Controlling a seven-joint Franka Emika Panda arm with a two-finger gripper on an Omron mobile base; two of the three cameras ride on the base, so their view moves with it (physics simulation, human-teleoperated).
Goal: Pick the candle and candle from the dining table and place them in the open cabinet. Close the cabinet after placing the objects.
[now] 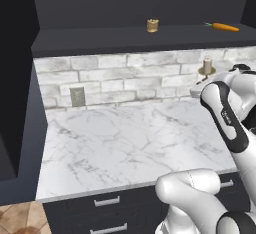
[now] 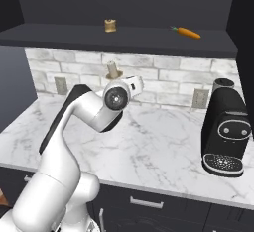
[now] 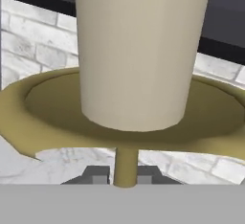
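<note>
So the gripper is clamped tight on the slim brass stem of the cream candle. In the hand view you can see the two dark finger tips pinching the stem right under the wide brass drip dish, with the cream wax column rising straight above. Grip looks centred on the stem, nothing obviously slipping.

From the base views, the candlestick is held up in the air in front of the white brick wall, above the far side of the marble counter and just below the dark shelf. It looks upright, or close to it.

The squat golden-tan candle is already sitting on that shelf, with an orange carrot well off to its right. There's a black coffee machine on the right end of the counter, not in the way.

My read: first candle is placed, this is the second one mid-carry. Next move needs a lift to get the base over the shelf edge, then push in and set it down somewhere between or beside the other two without knocking them. Tall and top-heavy, so it could tip if released at a tilt. Doors come after that.
</note>
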